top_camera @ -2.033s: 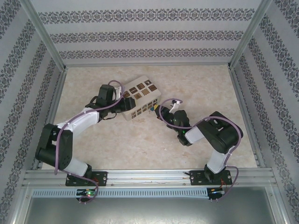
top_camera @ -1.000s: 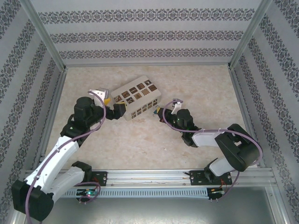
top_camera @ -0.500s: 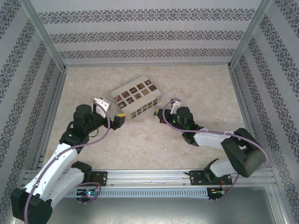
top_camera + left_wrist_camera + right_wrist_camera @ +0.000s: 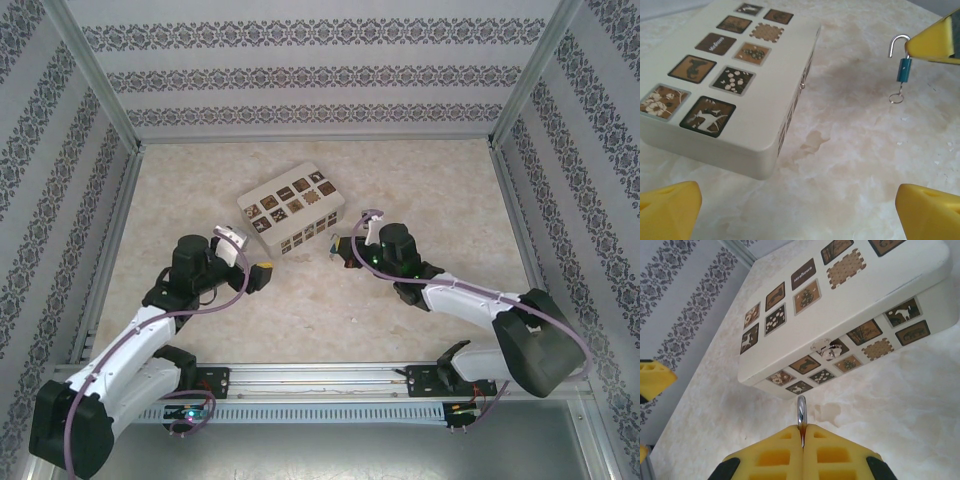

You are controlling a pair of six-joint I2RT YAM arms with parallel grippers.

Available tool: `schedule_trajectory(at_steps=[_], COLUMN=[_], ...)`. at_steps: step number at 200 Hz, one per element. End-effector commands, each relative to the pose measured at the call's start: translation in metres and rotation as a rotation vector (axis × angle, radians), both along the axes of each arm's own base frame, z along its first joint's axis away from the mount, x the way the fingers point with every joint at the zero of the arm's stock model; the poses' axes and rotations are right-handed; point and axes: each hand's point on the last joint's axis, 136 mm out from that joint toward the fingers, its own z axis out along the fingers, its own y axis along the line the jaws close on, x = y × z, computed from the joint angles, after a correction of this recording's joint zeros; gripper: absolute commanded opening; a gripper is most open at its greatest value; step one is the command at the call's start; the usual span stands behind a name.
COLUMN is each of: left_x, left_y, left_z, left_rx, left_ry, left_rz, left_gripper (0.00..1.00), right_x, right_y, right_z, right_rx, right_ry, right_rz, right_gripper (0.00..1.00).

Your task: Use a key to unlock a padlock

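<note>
- Right pincer [image 4: 801, 436] is clenched on the padlock's silver shackle [image 4: 896, 41], its yellow pads pressed flat together. Left pincer [image 4: 258, 272] is released, pads spread wide with nothing between them. Two pincers in all.
- One white box [image 4: 292, 205] with dark picture squares lies just ahead of the right pincer's tips, and ahead and to the left of the left pincer.
- One padlock [image 4: 903, 69] hangs from the right pincer's tips, blue body below the shackle, long axis roughly up and down. From the left pincer it lies ahead and to the right, well apart. The right arm is nearer, since it holds it.
- One small wire ring [image 4: 896, 98] dangles under the body. Whether it carries the key is too small to tell. The shackle's hooked end looks free, so the lock may be open.
</note>
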Motion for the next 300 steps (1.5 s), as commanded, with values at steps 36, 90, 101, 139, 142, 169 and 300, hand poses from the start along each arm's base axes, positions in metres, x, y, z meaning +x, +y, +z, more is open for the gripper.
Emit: schedule_trajectory(at_steps=[36,90,101,139,142,169,300], left_x=[0.009,0.012,0.011,0.012,0.012,0.011,0.009], left_y=[-0.002,0.005,0.005,0.008,0.008,0.008,0.008], left_z=[0.018,0.016,0.017,0.021,0.021,0.022,0.022], left_rx=[0.005,0.028,0.032,0.027,0.027,0.028,0.030], left_ry=[-0.072,-0.097,-0.104,-0.132,-0.131,-0.136,-0.136], left_rz=[-0.016,0.020,0.020,0.038,0.037,0.039,0.030], left_gripper=[0.99,0.99,0.99,0.99,0.99,0.99,0.99], right_x=[-0.019,-0.040,-0.045,-0.065,-0.067,-0.078,-0.106], right_y=[-0.008,-0.015,-0.016,-0.016,-0.016,-0.011,0.013], right_z=[-0.006,-0.015,-0.018,-0.030,-0.031,-0.038,-0.076], right_rx=[-0.117,-0.129,-0.131,-0.149,-0.152,-0.175,-0.309], right_ry=[0.130,0.215,0.247,0.385,0.393,0.440,0.568], right_rz=[0.053,0.072,0.079,0.113,0.119,0.150,0.262], right_gripper=[0.00,0.00,0.00,0.00,0.00,0.00,0.00])
